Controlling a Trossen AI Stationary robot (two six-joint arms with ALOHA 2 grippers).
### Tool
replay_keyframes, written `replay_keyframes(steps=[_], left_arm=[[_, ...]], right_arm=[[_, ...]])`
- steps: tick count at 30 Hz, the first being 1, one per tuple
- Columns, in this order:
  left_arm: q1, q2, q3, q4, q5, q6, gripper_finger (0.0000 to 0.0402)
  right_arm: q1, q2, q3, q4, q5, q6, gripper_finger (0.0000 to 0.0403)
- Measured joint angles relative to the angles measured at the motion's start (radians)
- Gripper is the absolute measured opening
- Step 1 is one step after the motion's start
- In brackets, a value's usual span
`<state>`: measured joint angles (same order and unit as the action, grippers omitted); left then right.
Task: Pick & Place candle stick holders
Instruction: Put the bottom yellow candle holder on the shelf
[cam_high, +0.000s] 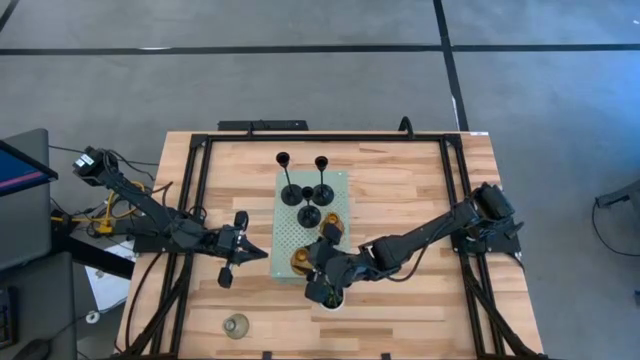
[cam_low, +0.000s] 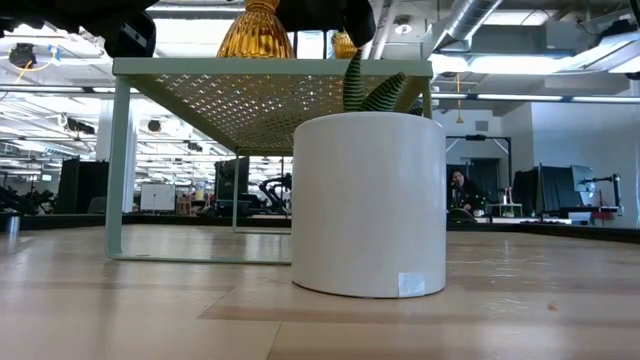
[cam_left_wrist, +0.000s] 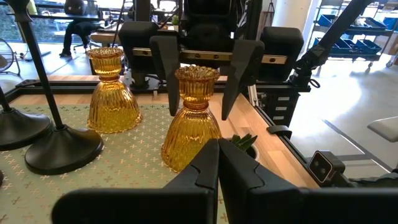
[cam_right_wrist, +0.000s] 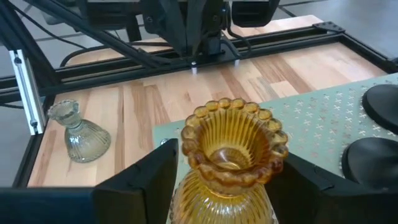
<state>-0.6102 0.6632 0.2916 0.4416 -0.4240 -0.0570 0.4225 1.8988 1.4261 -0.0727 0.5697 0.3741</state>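
Observation:
On the pale green board (cam_high: 290, 235) stand three black candle stick holders (cam_high: 283, 160) (cam_high: 322, 162) (cam_high: 310, 215) and two amber glass ones. The nearer amber holder (cam_left_wrist: 193, 118) stands upright on its base near the board's near left corner. My right gripper (cam_left_wrist: 199, 113) is open, with one finger on either side of the holder's beaded cup top (cam_right_wrist: 233, 146); a narrow gap shows at each side. The other amber holder (cam_left_wrist: 112, 93) stands just beyond it. My left gripper (cam_high: 262, 253) is shut and level at the board's left edge, holding nothing.
A clear glass holder (cam_high: 236, 325) stands on the bare wood near the table's front left. A white pot with a green plant (cam_low: 370, 205) sits right at the board's near edge, under my right arm. Black rails (cam_high: 190, 200) frame the table.

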Motion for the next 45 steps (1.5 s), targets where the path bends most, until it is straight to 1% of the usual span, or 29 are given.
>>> replay_keyframes(steps=[4,14,19,23,37,45], left_arm=[[0.0,0.0,0.0,0.0,0.0,0.0,0.0008],[0.0,0.0,0.0,0.0,0.0,0.0,0.0008],[0.0,0.0,0.0,0.0,0.0,0.0,0.0008],[0.0,0.0,0.0,-0.001,0.0,0.0,0.0008],[0.0,0.0,0.0,-0.006,0.0,0.0,0.0008],[0.0,0.0,0.0,-0.007,0.0,0.0,0.0008]], right_arm=[[0.001,0.0,0.0,0.002,-0.002,0.002,0.0208],[0.002,-0.001,0.0,0.006,-0.044,-0.015,0.0166],[0.002,-0.001,0.0,0.006,-0.054,-0.017,0.016],[0.0,-0.001,0.0,0.006,-0.048,-0.017,0.017],[-0.029,-0.001,0.0,0.014,-0.045,-0.017,0.0234],[-0.024,-0.023,0.002,0.018,-0.045,-0.016,0.025]])
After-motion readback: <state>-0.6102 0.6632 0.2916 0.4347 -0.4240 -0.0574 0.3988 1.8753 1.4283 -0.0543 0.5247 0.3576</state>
